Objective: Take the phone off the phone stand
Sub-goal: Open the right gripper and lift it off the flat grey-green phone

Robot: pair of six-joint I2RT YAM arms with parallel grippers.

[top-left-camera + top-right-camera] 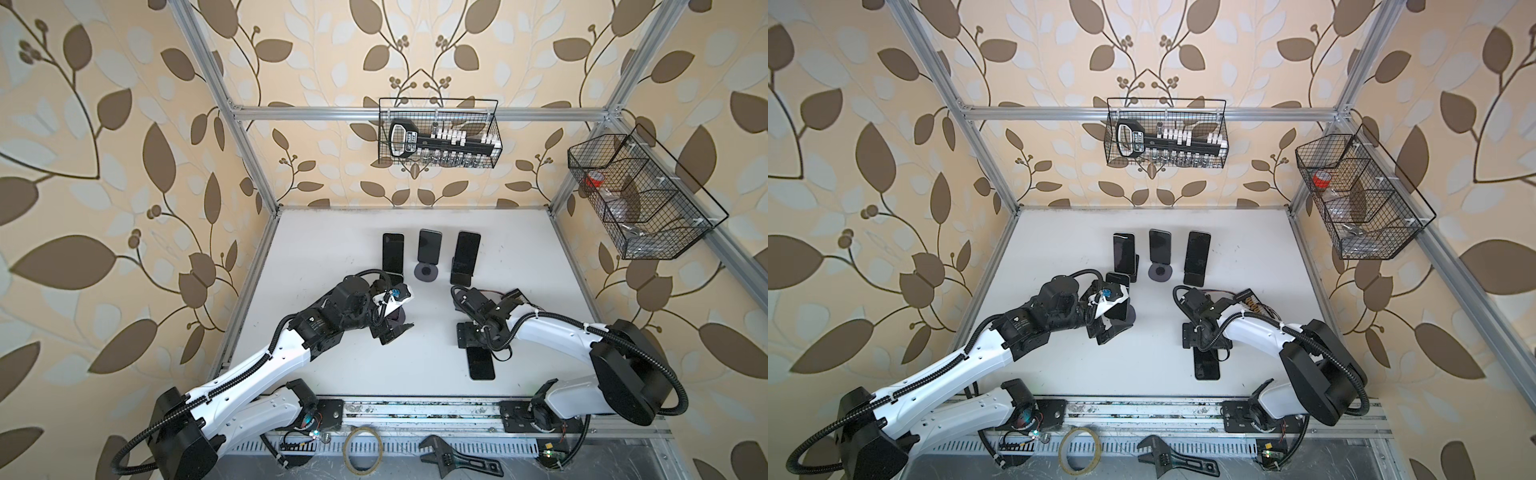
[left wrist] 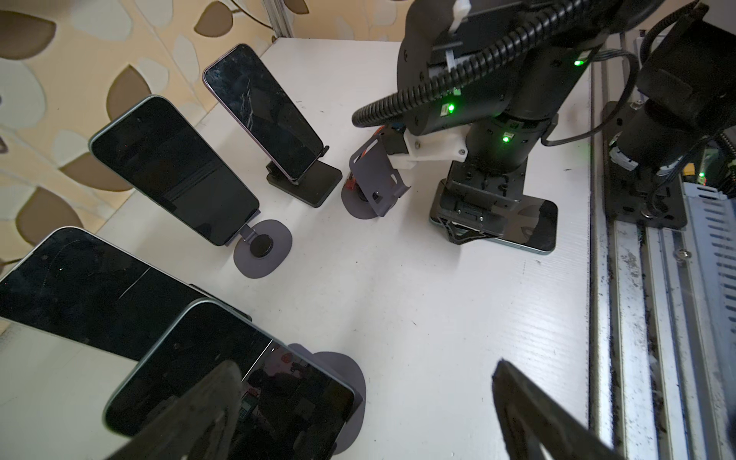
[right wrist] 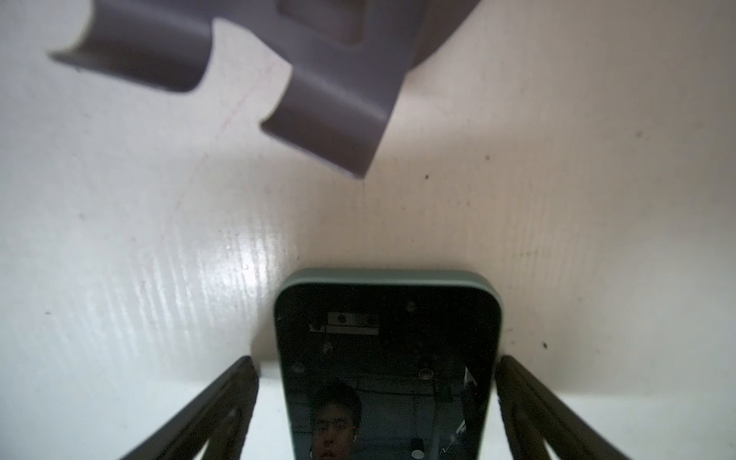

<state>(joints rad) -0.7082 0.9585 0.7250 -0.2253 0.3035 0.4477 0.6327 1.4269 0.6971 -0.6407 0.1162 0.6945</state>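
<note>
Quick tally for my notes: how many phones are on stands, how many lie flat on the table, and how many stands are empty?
Phones on stands: 4
Flat phone on the table: 1
Empty stand: 1
Total: 6 items, 5 of them phones

White table (image 1: 332, 249) carries one flat phone (image 1: 481, 363) and several stands (image 1: 424, 272).

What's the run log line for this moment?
right gripper: open, straddling phone flat on table | empty stand: nearby | left gripper: open, beside propped phone
</note>
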